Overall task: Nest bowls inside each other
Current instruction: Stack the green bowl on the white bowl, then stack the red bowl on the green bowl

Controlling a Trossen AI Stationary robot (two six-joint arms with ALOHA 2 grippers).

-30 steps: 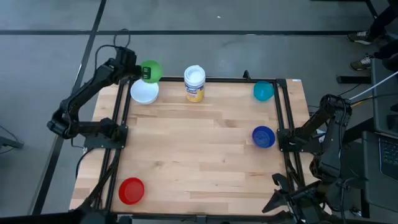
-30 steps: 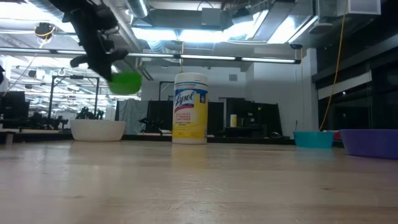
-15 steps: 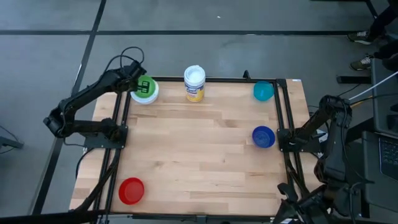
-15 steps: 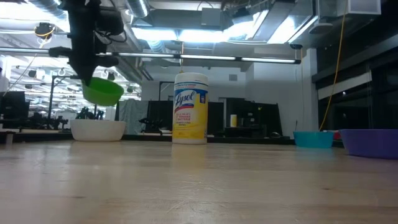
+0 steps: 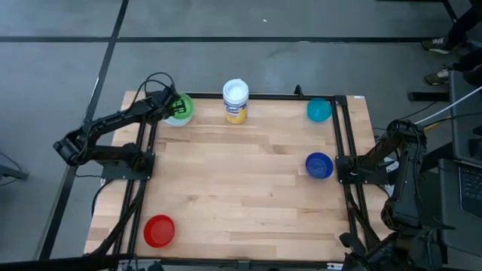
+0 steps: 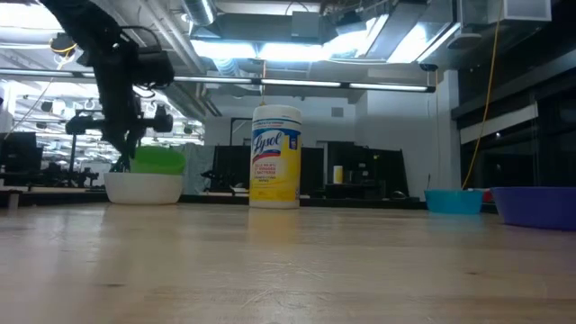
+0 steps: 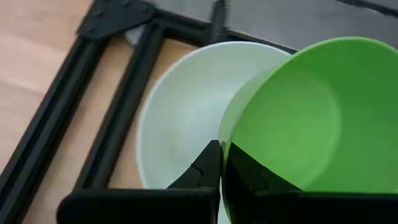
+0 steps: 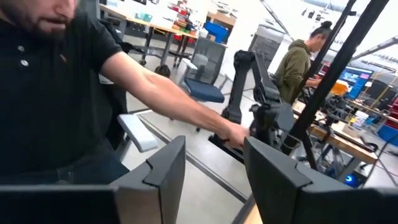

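My left gripper is at the table's far left corner, shut on the green bowl. The bowl's lower part is down inside the white bowl, which stands on the table. In the left wrist view the green bowl sits off to one side of the white bowl. The teal bowl, dark blue bowl and red bowl stand apart on the table. My right gripper is open off the table's right side, pointing level into the room. My left gripper pinches the green bowl's rim, one finger inside the bowl and one finger outside. It comes slanting down from the table's left side. The bowl is nearly upright, lowered into the white bowl; whether it rests there I cannot tell.
A white-lidded jar with a yellow label stands upright at the far edge, right of the white bowl. A black frame rail runs along the table's left side and another along the right. A person's arm shows beyond the right gripper.
My left gripper has carried the green bowl from beyond the far edge toward the near edge and down, rolling it from tilted to nearly upright. The bowl now is still mostly above the white bowl's rim. My right gripper has drifted a little toward the near side, off the table.
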